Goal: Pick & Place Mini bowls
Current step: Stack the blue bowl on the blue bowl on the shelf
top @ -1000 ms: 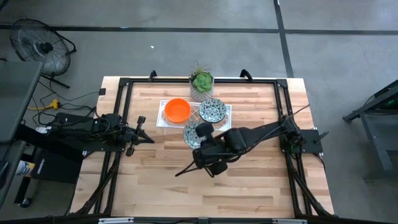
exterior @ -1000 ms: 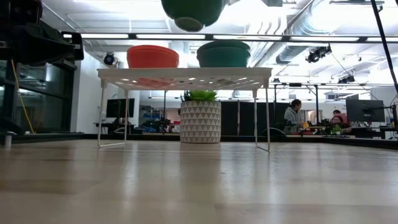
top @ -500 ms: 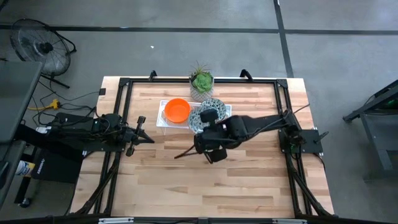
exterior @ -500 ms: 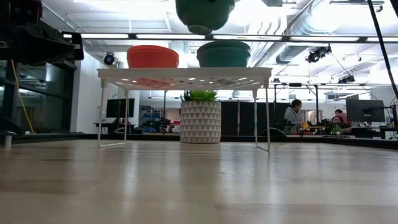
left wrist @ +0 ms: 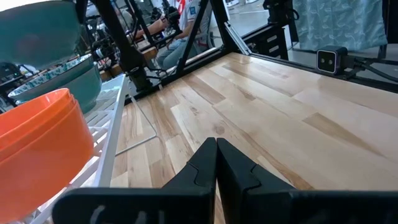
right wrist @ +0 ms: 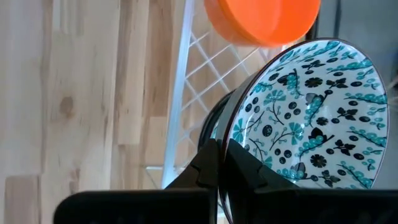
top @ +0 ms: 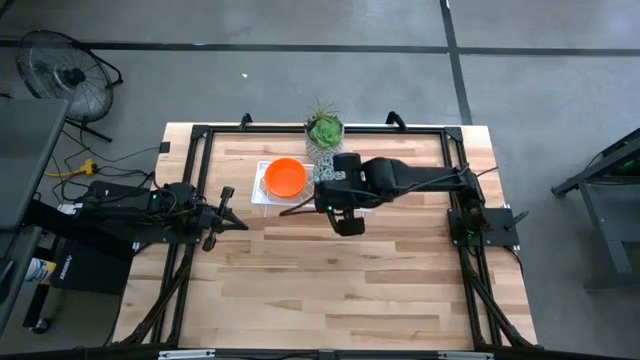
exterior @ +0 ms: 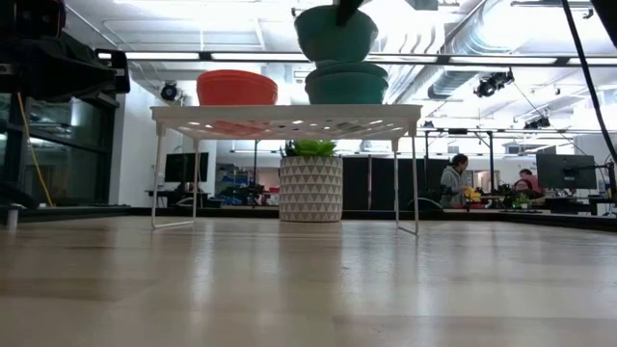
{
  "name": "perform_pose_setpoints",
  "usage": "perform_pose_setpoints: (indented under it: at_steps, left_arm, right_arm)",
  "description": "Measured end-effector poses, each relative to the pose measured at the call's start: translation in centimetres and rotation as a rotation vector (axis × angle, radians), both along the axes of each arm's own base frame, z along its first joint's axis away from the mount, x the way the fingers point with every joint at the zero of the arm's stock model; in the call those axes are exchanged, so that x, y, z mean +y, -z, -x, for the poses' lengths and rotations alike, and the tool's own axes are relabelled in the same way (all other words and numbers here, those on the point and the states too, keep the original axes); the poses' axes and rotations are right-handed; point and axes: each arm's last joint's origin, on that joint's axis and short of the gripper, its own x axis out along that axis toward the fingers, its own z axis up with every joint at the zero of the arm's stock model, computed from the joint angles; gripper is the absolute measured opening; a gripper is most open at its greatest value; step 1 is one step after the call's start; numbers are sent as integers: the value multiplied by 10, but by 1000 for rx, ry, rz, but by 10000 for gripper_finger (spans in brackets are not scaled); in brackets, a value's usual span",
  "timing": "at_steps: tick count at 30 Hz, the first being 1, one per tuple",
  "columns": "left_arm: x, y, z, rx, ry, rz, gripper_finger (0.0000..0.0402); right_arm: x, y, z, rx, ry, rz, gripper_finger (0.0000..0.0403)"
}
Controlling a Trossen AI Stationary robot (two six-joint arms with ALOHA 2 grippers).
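Observation:
A white wire rack (exterior: 286, 115) stands at the table's far middle, with a potted plant (top: 324, 130) behind it. An orange mini bowl (top: 286, 177) sits on the rack's left part and a teal patterned mini bowl (exterior: 347, 87) on its right part. My right gripper (right wrist: 217, 152) is over the rack's right part, shut on a second patterned mini bowl (exterior: 335, 34) held right above the first. My left gripper (left wrist: 216, 163) waits shut at the table's left, level with the rack. My right gripper pinches the patterned bowl's rim (right wrist: 229, 144) between its two fingers, coming from above and slanting down. The bowl hangs mouth up, close over the bowl on the rack (exterior: 347, 69); whether the two touch I cannot tell.
Bare wooden table top (top: 340, 290) spreads in front of the rack. A black frame (top: 200, 135) runs round the table's edges. People sit at desks in the room beyond (exterior: 453, 178).
My right gripper has carried the patterned bowl toward the table's far edge, from in front of the rack to over its right part, rolling a little. The bowl now hangs over the other patterned bowl. The gripper stays shut on it.

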Motion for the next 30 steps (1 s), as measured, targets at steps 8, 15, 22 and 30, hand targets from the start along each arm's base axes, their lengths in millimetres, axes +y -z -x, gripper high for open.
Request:
perform_pose_setpoints:
  at_steps: [8,15,22,30]
  left_arm:
    - [0,0,0,0,0,0,0]
    - [0,0,0,0,0,0,0]
    - [0,0,0,0,0,0,0]
    - [0,0,0,0,1,0,0]
  right_arm:
    - [-14,1,-1,61,-117,22,1]
    - [-17,1,-2,118,-260,78,1]
    - [-19,0,-2,125,-271,95,1]
    - [-27,-20,15,58,-232,79,1]
